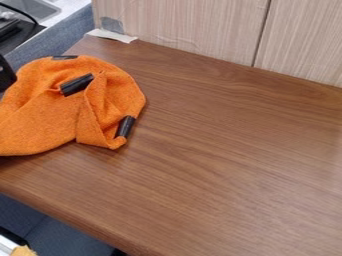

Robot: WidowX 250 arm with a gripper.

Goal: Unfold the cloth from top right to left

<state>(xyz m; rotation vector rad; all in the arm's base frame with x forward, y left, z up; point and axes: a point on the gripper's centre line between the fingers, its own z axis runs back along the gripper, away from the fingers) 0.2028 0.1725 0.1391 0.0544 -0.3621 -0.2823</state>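
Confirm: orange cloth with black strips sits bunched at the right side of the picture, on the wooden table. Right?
Wrong side: the camera view shows the orange cloth at the left. Black strips, bunched shape and wooden table are right.

A: ok what colours we got?
B: cloth (43, 122) is bright orange, kinda speckled, with black strips (77, 84) on it. surface (227, 150) is brown with darker wood grain.
A: and the wall panel (187, 25)?
B: pale beige, fine streaky lines. oh, and the partition (75, 24) is blue-grey.
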